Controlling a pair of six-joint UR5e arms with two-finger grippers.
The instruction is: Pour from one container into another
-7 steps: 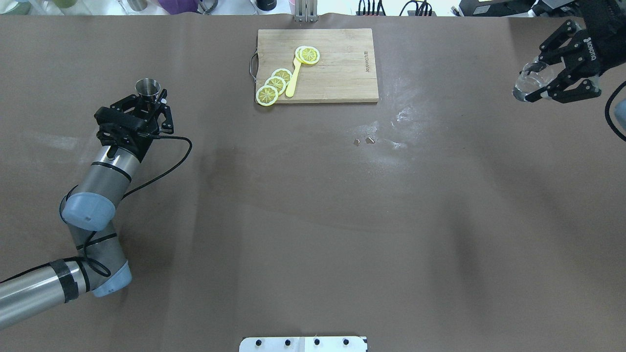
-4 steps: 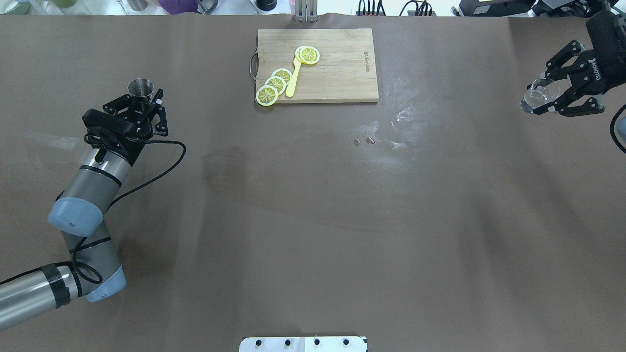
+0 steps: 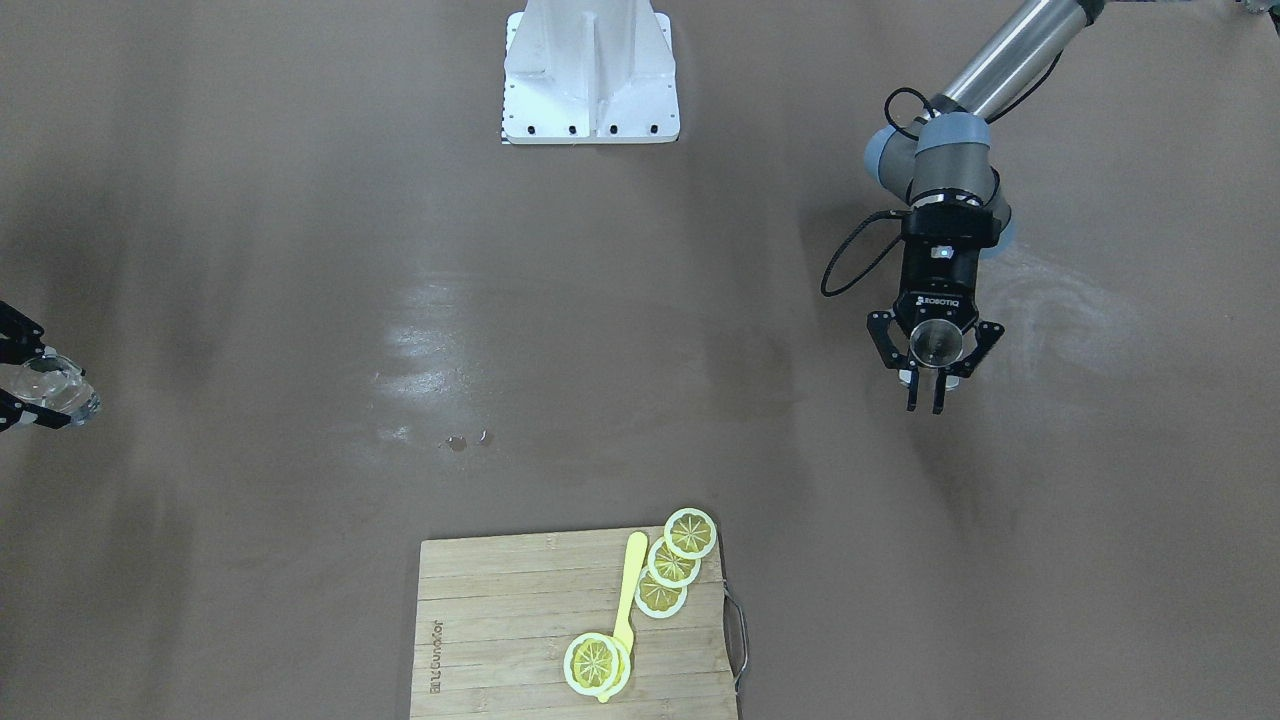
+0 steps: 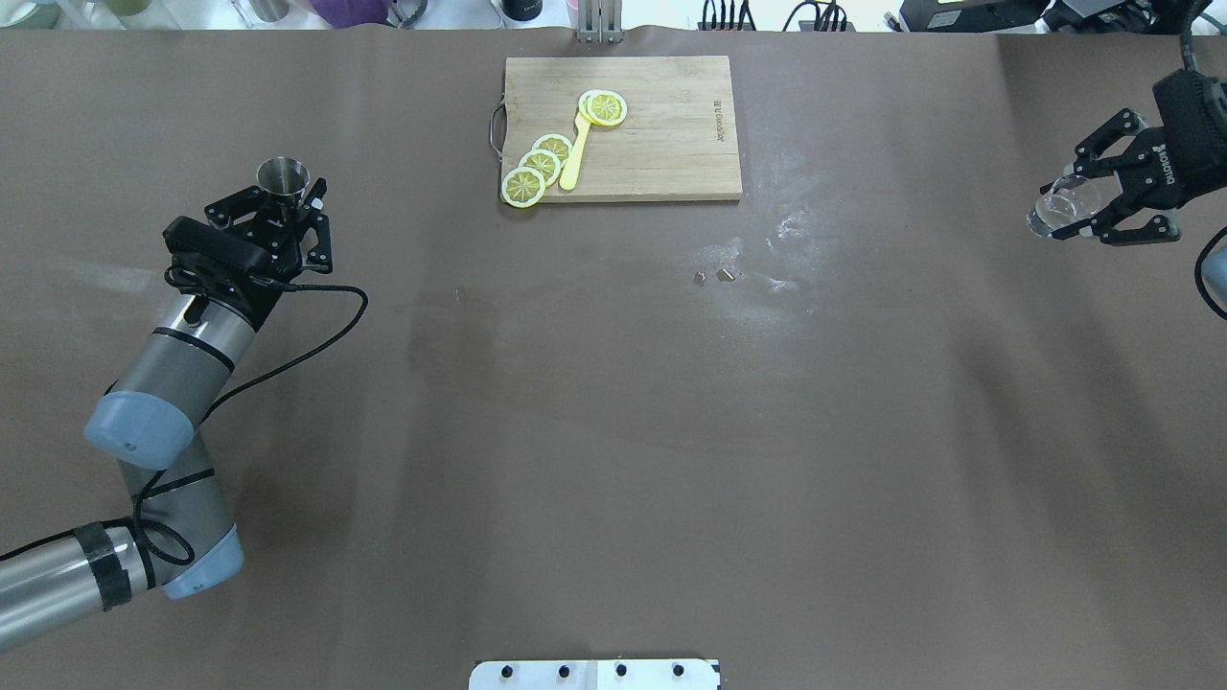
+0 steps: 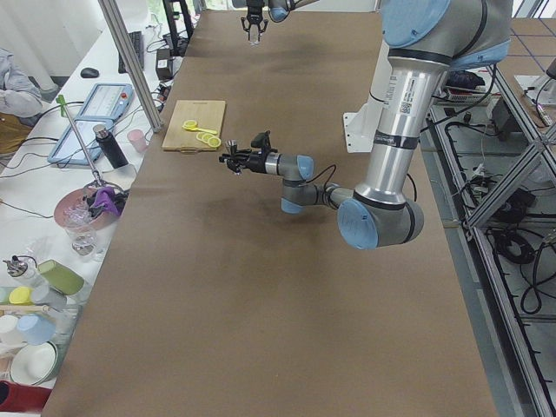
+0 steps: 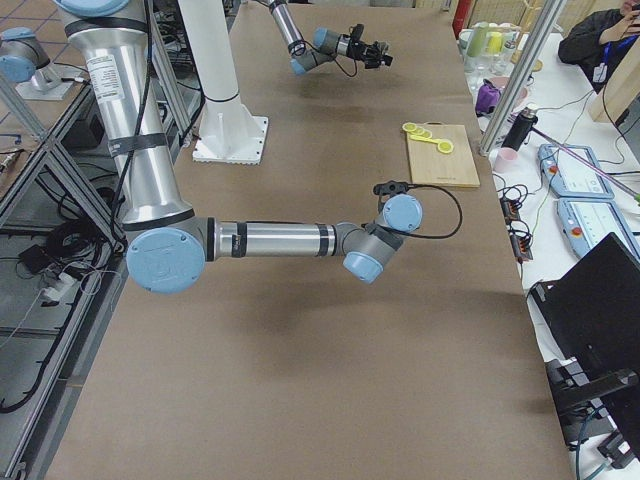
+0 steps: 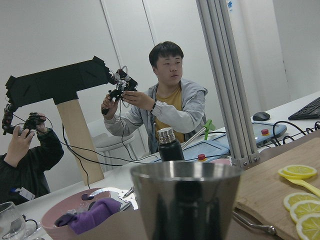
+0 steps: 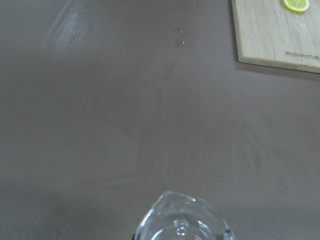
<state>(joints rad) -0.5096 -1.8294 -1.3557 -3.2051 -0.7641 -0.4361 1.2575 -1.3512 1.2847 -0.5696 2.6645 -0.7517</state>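
A small steel cup [image 4: 284, 178] stands upright in my left gripper [image 4: 280, 203], which is shut on it over the table's left part. The same steel cup [image 3: 937, 343] and left gripper [image 3: 925, 395] lie on the right of the front-facing view, and the cup [image 7: 185, 200] shows at the bottom centre of the left wrist view. At the far right edge my right gripper [image 4: 1062, 209] is shut on a clear glass [image 4: 1050, 211], tilted with its base toward the table's middle. That glass [image 3: 55, 388] sits at the front-facing view's left edge, and its base [image 8: 182, 222] shows at the bottom of the right wrist view.
A wooden cutting board [image 4: 661, 144] with several lemon slices [image 4: 537, 168] and a yellow spoon [image 4: 575, 158] lies at the back centre. Small crumbs [image 4: 714, 276] and pale smears mark the brown table cover right of centre. The white base plate [image 4: 594, 674] sits at the near edge.
My right gripper has drawn the glass to the right and nearer in the overhead view. The left arm shifted left with the steel cup, then edged slightly back to the right.
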